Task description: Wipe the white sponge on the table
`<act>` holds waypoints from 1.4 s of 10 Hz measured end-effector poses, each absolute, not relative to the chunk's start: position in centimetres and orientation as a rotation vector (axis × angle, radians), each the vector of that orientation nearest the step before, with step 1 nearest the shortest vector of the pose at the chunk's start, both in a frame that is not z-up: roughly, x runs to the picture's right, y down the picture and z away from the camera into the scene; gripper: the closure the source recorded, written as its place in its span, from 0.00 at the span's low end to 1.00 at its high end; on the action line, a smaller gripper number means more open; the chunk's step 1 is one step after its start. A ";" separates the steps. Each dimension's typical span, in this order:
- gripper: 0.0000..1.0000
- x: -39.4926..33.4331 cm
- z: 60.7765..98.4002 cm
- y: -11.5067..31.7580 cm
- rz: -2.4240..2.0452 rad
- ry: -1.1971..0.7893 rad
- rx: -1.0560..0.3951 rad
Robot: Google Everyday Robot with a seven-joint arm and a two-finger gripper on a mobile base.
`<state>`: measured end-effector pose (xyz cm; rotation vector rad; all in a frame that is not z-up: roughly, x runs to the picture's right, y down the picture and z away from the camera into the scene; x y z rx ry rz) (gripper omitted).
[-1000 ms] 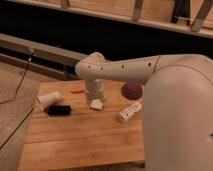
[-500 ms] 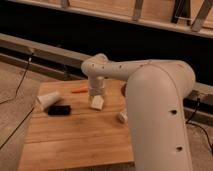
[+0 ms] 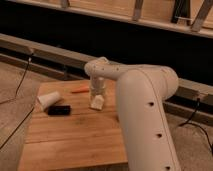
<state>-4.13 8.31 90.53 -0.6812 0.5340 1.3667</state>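
The white sponge (image 3: 97,103) lies on the light wooden table (image 3: 75,142), near the far middle of it, slightly tilted. My gripper (image 3: 97,93) points down right over the sponge and reaches its top. The wrist doesn't hide the sponge. My white arm (image 3: 145,115) bends in from the right and covers the right part of the table.
A white tapered cup (image 3: 48,100) lies on its side at the table's far left. A small black object (image 3: 59,109) lies just in front of the cup. A thin orange item (image 3: 80,90) lies left of the gripper, near the far edge. Cables run on the floor to the left.
My arm's bulk has swung forward and left, now hiding the dark round object and the long white cylinder at right. The gripper has moved down and sideways, while the sponge stays at about the same spot.
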 end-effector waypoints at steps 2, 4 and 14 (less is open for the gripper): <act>0.35 -3.9 91.9 8.4 1.374 0.545 -0.688; 0.35 -3.8 92.8 8.6 1.377 0.555 -0.693; 1.00 -4.4 93.8 10.2 1.330 0.610 -0.715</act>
